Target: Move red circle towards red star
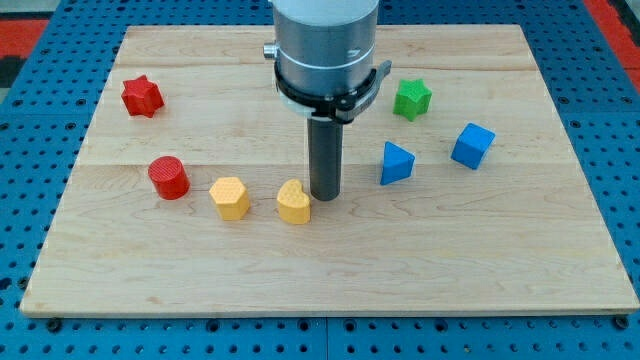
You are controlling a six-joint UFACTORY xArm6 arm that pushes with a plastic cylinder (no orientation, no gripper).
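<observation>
The red circle (169,177) lies on the wooden board at the view's left. The red star (142,96) lies above it, near the board's upper left. My tip (325,195) rests on the board near the middle, just right of a yellow heart block (293,202) and far to the right of the red circle. A yellow hexagon block (230,197) lies between the red circle and the yellow heart.
A green star (412,98) lies at the upper right. A blue triangular block (396,162) and a blue cube (472,145) lie right of my tip. The wooden board (500,260) sits on a blue pegboard surface.
</observation>
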